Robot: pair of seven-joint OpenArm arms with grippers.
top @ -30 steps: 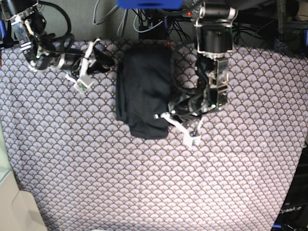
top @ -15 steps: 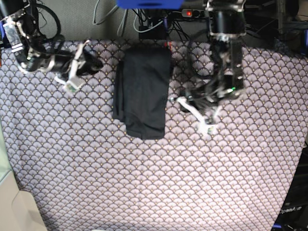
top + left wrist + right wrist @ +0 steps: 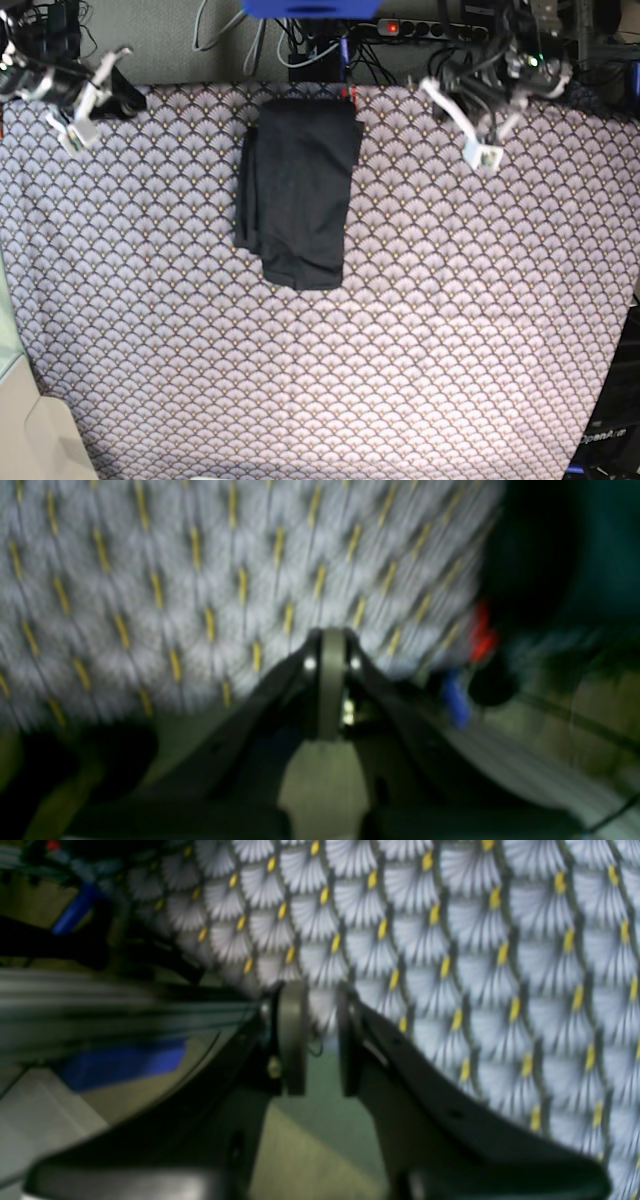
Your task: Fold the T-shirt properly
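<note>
- The T-shirt (image 3: 298, 190) lies on the tablecloth (image 3: 400, 330), near the far edge and in the middle. It is folded into a tall, narrow black bundle. The left side looks a bit bumpy.
- The folding looks almost done, or done. Maybe the edges could use a little tidy.
- The left claw (image 3: 478, 152) is up by the far right corner in the base view, well apart from the shirt. Its tips are pressed together and hold nothing.
- The right claw (image 3: 78, 130) is by the far left corner, also well apart. A small gap shows between its tips (image 3: 292, 1035), and nothing is in it.
</note>
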